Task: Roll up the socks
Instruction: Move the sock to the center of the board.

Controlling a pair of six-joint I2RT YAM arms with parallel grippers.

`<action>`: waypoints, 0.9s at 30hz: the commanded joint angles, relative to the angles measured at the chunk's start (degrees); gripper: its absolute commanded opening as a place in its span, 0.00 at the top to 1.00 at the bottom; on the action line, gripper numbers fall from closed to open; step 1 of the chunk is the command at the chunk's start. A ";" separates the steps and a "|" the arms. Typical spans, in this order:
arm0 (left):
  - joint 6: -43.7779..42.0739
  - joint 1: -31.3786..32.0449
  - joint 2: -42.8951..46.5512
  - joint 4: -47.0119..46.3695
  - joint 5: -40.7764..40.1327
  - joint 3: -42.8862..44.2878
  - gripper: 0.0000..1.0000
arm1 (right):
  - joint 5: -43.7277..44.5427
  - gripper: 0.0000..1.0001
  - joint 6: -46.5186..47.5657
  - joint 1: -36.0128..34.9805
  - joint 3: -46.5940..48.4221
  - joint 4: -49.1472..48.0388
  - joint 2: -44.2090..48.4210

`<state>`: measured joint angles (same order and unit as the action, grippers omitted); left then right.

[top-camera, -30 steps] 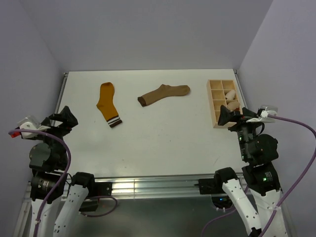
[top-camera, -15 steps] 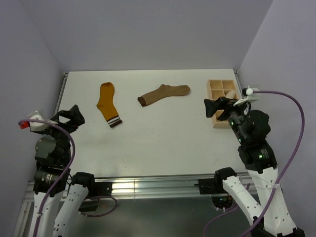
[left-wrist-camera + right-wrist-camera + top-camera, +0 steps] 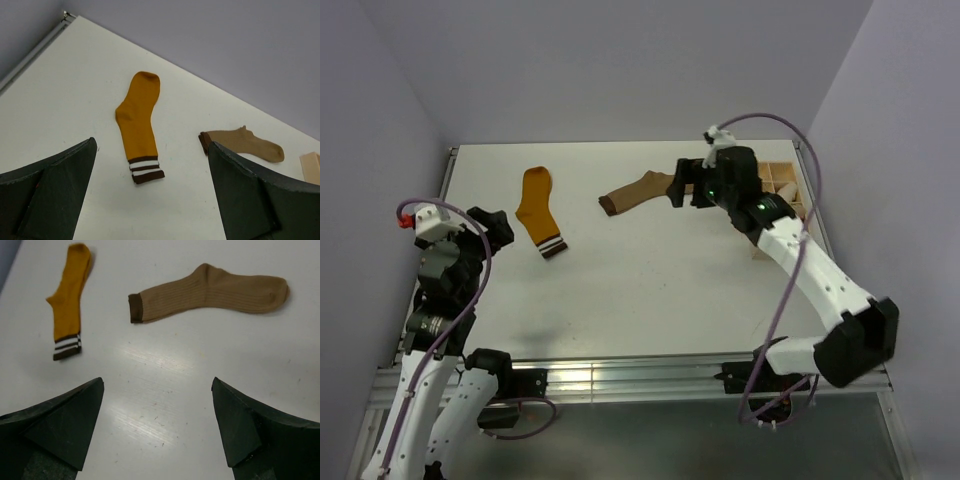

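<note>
**Over the far half of the worktop, our right end effector hangs nearest the tan sock**

Over the toe half of the tan sock (image 3: 636, 192) hangs our right end effector (image 3: 677, 187), fingers spread wide and holding nothing. From its wrist view the sock lies just ahead of the fingertips and crosswise to the gap between them. Its long axis runs left to right, with the dark cuff at the left end and the toe at the right, toward the wooden tray (image 3: 788, 167). We judge that a roll would run along that axis, so the next move calls for a short reach forward and down to one end.

Our left end effector (image 3: 495, 228) hangs high near the left edge, also spread wide and empty. The mustard sock (image 3: 538, 210) lies ahead of it and a little to its right, apart from the fingers. That sock's long axis runs far to near, toe far, striped cuff near. Our left arm is the nearer one to it.

Both socks lie flat and well apart from each other. Behind them the back wall is close, and the tray stands near the tan toe. On the near side the worktop (image 3: 650, 285) offers bare room for rolling toward us.
</note>
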<state>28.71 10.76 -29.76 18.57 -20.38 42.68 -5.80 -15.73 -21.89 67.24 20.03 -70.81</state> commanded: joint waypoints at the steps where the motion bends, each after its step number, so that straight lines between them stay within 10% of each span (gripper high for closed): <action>1: 1.96 0.22 -1.70 0.24 1.66 -0.31 0.00 | 4.65 0.07 5.51 -4.73 7.10 -3.07 -7.83; 13: 1.00 0.31 -4.78 2.09 -2.20 -1.54 0.01 | 6.07 0.26 20.37 -14.49 35.65 1.32 -44.13; 27: 0.47 0.31 -6.01 1.56 -1.33 -1.72 0.01 | -0.70 0.37 24.43 -15.38 51.58 8.36 -61.90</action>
<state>29.65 10.87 -35.55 21.26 -21.28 41.32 -5.21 7.40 -36.88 115.00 26.20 -131.26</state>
